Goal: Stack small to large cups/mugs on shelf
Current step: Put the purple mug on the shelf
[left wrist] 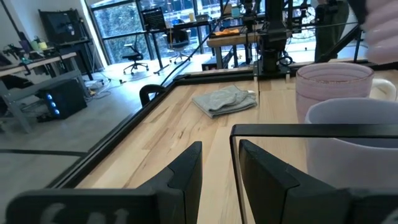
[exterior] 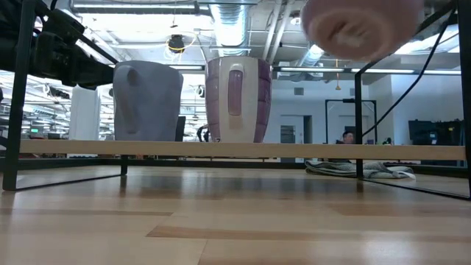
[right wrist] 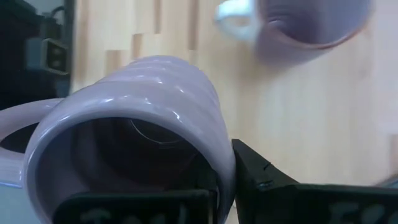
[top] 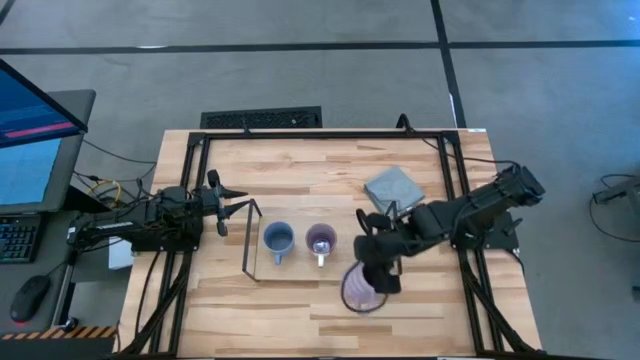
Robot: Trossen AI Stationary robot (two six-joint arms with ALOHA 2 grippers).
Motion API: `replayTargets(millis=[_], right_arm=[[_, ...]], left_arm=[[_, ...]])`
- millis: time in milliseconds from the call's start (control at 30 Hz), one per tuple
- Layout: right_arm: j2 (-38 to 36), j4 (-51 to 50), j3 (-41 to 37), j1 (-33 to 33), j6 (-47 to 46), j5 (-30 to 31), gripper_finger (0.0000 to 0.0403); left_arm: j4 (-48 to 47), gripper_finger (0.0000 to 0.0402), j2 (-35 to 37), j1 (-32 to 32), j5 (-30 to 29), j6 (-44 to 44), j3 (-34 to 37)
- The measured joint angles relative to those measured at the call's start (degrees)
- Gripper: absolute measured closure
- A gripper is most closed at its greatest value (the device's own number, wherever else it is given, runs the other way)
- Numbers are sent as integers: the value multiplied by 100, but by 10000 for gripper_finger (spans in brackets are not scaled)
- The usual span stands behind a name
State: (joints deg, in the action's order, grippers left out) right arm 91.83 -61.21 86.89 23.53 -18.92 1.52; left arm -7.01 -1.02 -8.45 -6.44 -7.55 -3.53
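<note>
The shelf's wood board [exterior: 235, 148] carries the blue-grey mug [top: 278, 240] and a lavender mug [top: 321, 240], both standing upright on their bases side by side; they also show in the low view [exterior: 147, 99] [exterior: 237, 99]. My right gripper [top: 380, 276] is shut on a second, larger lavender mug [top: 361, 289], held up near the table's front, in front of the shelf's right part. My left gripper [top: 230, 210] is open and empty at the shelf's left wire end frame [top: 250, 240]. My right gripper holds the larger lavender mug by its rim wall [right wrist: 225, 163], one finger inside the mouth and one finger [right wrist: 261, 180] outside. The fingers come slanting down from the table's far right. The mug is lifted clear and tipped on its side, its bottom [exterior: 360, 26] toward the near edge.
A folded grey cloth [top: 393, 188] lies at the table's far right, behind the right arm. A black metal frame [top: 330, 133] runs round the table. Bare wood lies in front of the shelf [top: 290, 310].
</note>
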Motion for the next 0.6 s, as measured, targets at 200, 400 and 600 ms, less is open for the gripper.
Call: replayTargets(millis=[200,400,600], right_arm=[[0,-20,0,-552,741,12,367],[10,-453,0,-1030,1049,9,367],[159,-686,2,-1420,1384,24,367]], left_arm=[[0,303,0,0,1,-14,0],[-1,303,0,0,1,-14,0],[-2,303,-2,1,1,-14,0]])
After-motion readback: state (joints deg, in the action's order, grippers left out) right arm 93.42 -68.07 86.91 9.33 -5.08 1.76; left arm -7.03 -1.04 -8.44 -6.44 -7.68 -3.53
